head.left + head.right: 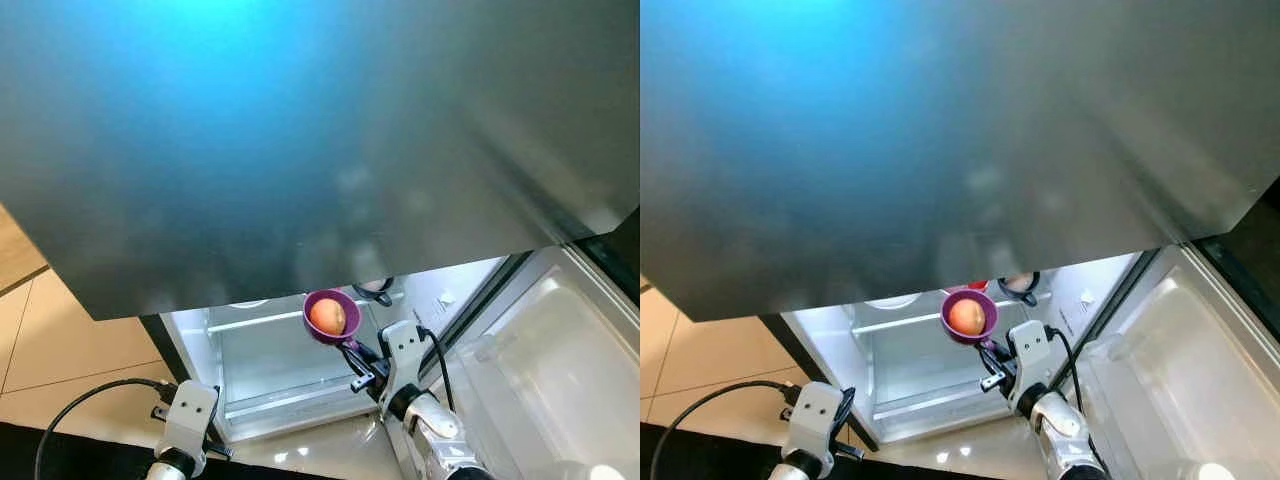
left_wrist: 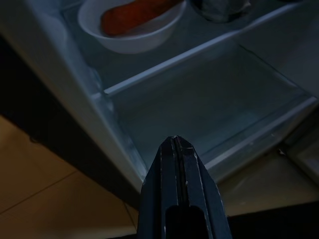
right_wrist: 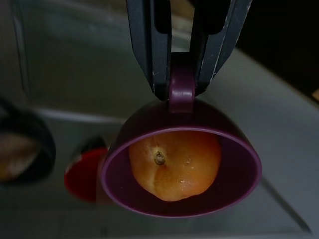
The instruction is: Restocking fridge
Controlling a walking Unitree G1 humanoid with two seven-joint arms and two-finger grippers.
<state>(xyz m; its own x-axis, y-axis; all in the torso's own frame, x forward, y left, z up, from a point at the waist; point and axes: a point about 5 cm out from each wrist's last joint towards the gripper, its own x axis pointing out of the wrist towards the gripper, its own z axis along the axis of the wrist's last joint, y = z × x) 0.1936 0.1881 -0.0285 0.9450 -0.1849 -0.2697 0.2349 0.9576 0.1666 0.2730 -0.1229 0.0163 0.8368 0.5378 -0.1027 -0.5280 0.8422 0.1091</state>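
- While my right arm reaches forward and up, my right tool (image 3: 180, 74) is clamped on the handle of the purple cup (image 1: 331, 316), an orange fruit (image 3: 174, 164) inside it.
- The cup hangs at the open fridge (image 1: 290, 370) mouth, beneath the dark door edge overhead.
- Beyond it sit a red item (image 3: 82, 174) and a dark bowl (image 3: 25, 149).
- My left tool (image 2: 179, 164), fingers pressed together and empty, points low at the bare lower shelf (image 2: 199, 109); a white bowl (image 2: 132, 30) sits above.

fruit (image 3: 174, 164) in cup (image 3: 234, 174) | cup before fridge shelf (image 1: 290, 320) | bowl (image 2: 130, 30) on shelf
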